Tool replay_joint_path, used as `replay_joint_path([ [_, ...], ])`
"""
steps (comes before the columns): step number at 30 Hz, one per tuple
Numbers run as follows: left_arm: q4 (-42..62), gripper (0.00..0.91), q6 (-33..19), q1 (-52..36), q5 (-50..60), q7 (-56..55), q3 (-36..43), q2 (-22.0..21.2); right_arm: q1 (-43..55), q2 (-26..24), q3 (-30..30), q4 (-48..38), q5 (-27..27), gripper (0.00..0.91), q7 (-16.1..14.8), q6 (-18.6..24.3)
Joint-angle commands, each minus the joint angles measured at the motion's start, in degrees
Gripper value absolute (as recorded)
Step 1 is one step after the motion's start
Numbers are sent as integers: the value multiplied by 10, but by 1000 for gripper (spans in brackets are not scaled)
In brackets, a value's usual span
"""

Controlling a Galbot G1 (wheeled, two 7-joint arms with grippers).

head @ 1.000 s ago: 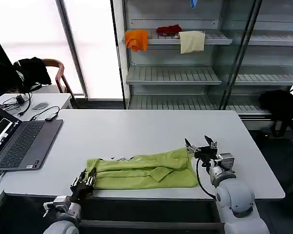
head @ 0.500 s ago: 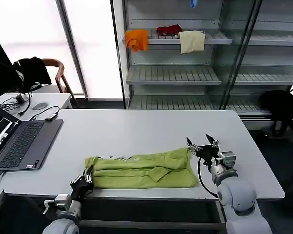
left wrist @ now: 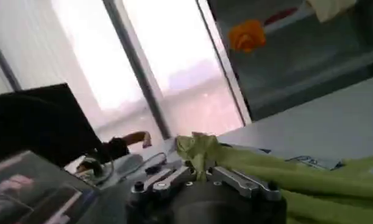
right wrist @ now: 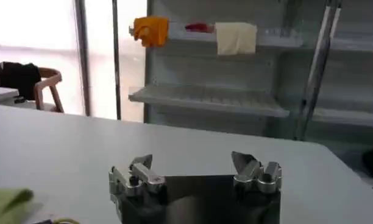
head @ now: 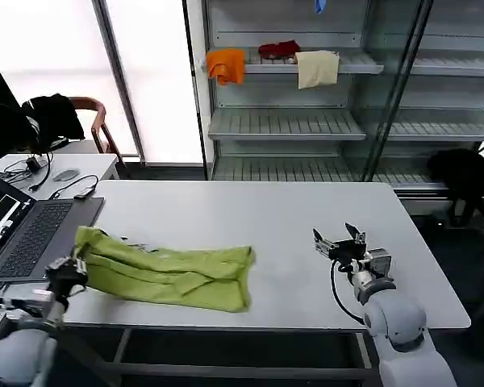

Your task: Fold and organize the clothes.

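Head view: left gripper [head: 71, 267] clamps the part-folded T-shirt [head: 165, 275] (final folds pending, seemingly); right gripper [head: 339, 243] open, empty.

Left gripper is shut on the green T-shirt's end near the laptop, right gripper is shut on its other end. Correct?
Not quite. The right gripper is open and holds nothing: in the head view it is raised above the table apart from the green T-shirt, and the right wrist view shows its fingers spread. The left gripper is shut on the shirt's end near the laptop.

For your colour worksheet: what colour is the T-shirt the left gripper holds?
Lime green T-shirt, clearest in the head view.
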Motion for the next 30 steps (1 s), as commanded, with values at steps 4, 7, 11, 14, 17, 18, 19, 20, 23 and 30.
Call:
replay_joint_path([
  [4,-64,0,32,-36,-8,40,-29,66,-8,-17,-6,-30,-4,907,1,8],
  [7,-139,0,52,-15,-27,29,44,-7,-9,-12,-8,-28,-9,907,1,8],
  [11,-180,0,50,5,7,18,156,-88,-13,-9,-6,-23,-14,907,1,8],
  [14,-177,10,46,7,43,13,216,-120,-19,-8,-3,-21,-16,907,1,8],
  [17,-165,10,51,0,54,1,253,-138,-24,-7,0,-20,-19,907,2,9],
  [18,-163,10,55,-2,54,-4,265,-141,-24,-7,0,-20,-21,907,3,11],
  [19,-162,10,60,-4,53,-7,273,-144,-24,-6,1,-21,-23,907,4,12],
  [20,-161,10,63,-5,53,-9,280,-146,-24,-6,1,-22,-24,907,4,13],
  [23,-156,10,72,-5,57,-12,295,-150,-24,-4,1,-25,-25,907,3,15],
  [30,-122,10,79,-4,77,-17,306,-156,-19,7,-5,-33,-35,907,1,18],
])
